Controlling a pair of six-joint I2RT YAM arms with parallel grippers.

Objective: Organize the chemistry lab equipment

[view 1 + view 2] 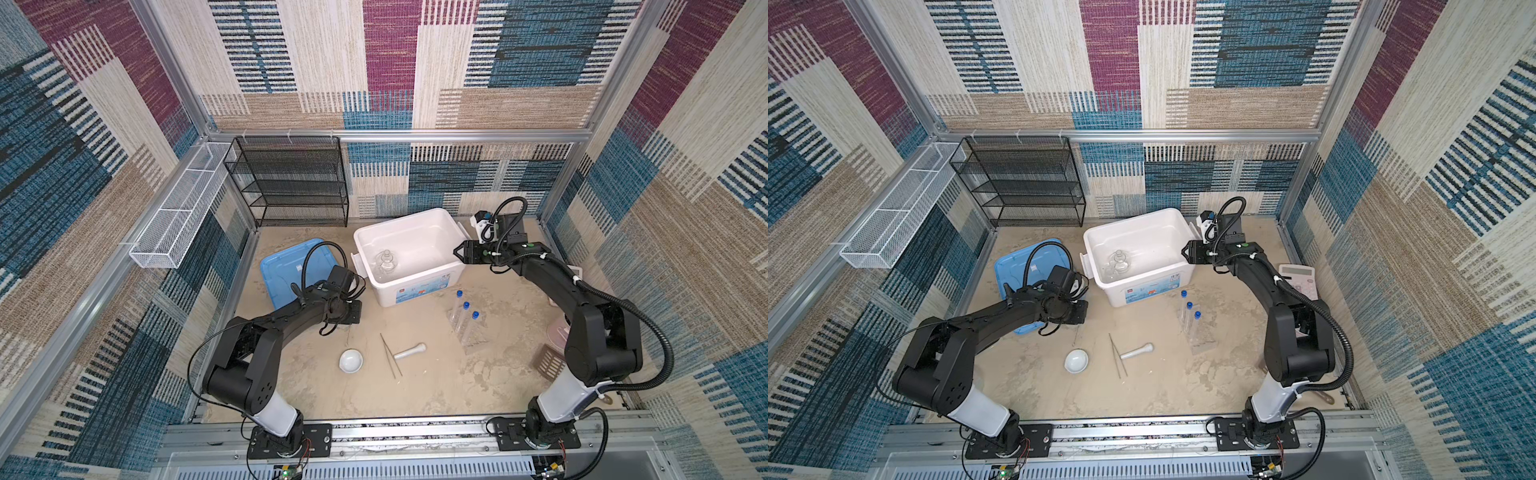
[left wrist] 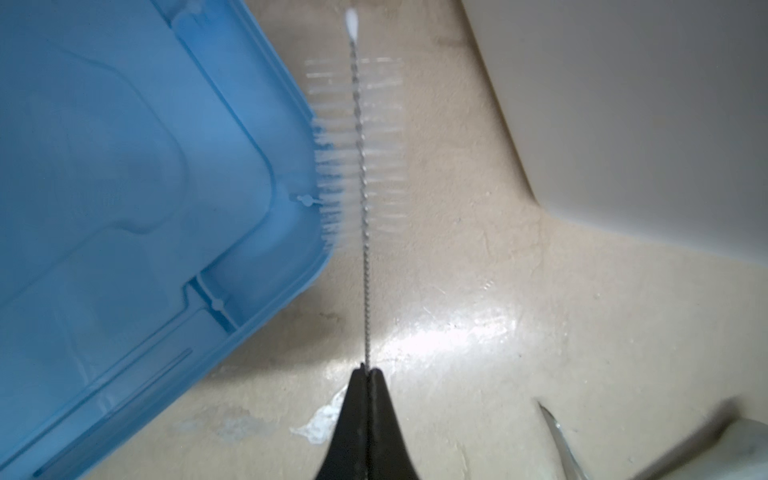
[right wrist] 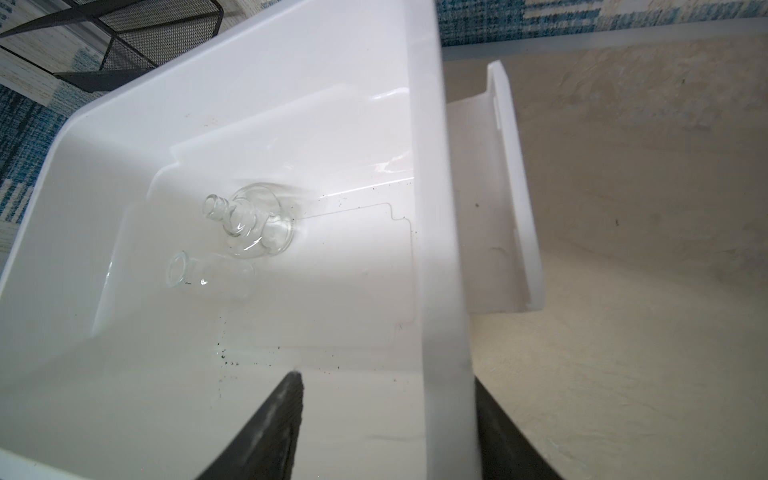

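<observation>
Black fingertips of the left hand (image 2: 368,372) fill the foreground of the left wrist view, clenched on the twisted-wire stem of a tube brush (image 2: 360,166). The pinch sits low on the bare stem, well clear of the white bristles. That likely spares the soft part and lets the brush point straight ahead of the hand. Its bristles overlap the edge of the blue lid (image 2: 124,174), and the white bin (image 2: 644,104) rises on the other side. Whether the brush is lifted off the worktop (image 2: 498,291) or resting on it, I cannot tell. The lid lies flat beside the bin, which suggests the bin is the collecting place, uncovered for loading.

The right hand (image 3: 386,378) stands astride the bin's side rim, one finger inside and one outside. Its jaws are apart, with a gap showing between the inner finger and the wall. It grasps nothing, and looks placed to steady or shift the bin rather than to carry an item. On the bin floor lie small clear glass flasks (image 3: 257,224), close together, apparently the items already stowed.

In a top view, the rest waits on the open worktop. These are three blue-capped tubes (image 1: 460,322) lying side by side on a clear tray (image 1: 476,347), metal tweezers (image 1: 390,357) with the pestle (image 1: 409,351) just beside them, and the small white mortar bowl (image 1: 351,360) nearby. A pink calculator (image 1: 1298,278) sits apart by the right arm and is not lab gear.
</observation>
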